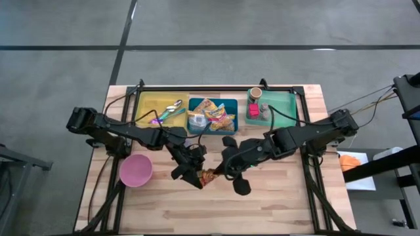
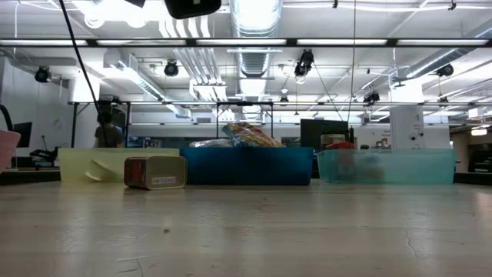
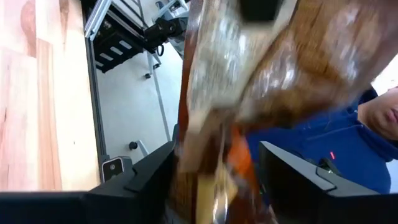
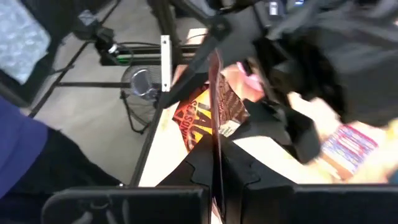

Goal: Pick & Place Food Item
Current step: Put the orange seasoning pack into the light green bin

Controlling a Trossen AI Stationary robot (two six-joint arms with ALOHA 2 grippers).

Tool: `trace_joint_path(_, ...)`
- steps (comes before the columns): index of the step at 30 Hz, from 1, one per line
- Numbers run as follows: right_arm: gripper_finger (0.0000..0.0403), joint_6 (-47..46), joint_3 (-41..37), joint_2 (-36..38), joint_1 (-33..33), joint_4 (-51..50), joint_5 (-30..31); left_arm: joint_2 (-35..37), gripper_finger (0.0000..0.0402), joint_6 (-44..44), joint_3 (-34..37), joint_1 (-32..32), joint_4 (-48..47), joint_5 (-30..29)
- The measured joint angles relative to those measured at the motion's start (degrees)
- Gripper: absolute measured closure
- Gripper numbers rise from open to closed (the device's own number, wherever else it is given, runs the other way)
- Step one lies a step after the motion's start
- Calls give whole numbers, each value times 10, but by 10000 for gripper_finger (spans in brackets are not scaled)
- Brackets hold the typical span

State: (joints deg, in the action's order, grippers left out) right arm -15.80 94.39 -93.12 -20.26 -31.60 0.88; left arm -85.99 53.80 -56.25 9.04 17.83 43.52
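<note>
A brown and orange food packet (image 1: 209,176) hangs in the air over the middle of the table, between my two grippers. My right gripper (image 1: 223,172) comes at it from the table's right and is shut on it. My left gripper (image 1: 195,176) comes from the left and is open; its two fingers (image 3: 143,180) stand wide apart on either side of the packet (image 3: 249,93). In the right wrist view the packet (image 4: 205,115) shows its printed face at a slant, with the left gripper (image 4: 280,112) just beyond it. My left gripper has the packet's end (image 3: 205,168) between its open fingers; whether a finger touches it I cannot tell. My right gripper pinches one thin edge of the packet (image 4: 217,146) between its two fingers, slanting down from the table's right. The packet stands edge-up, clear of the table.
A pink bowl (image 1: 136,170) stands near the left arm. Along the far edge are a yellow tray (image 1: 146,99) with spoons, a blue tray (image 1: 231,105) with snack packets and a green tray (image 1: 285,99) with small containers. A tin (image 2: 154,171) lies on its side before the yellow tray.
</note>
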Motion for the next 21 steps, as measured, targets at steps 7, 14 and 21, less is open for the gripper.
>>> trace_joint_path(7,396,-52,0,29,-24,-51,56,1,165,0,0,-23,-16,2)
trace_joint_path(14,396,-133,0,40,-31,-129,129,27,165,-4,0,-53,-93,-18)
trace_joint_path(21,396,-202,0,69,-31,-213,201,86,165,-14,0,-56,-303,-185)
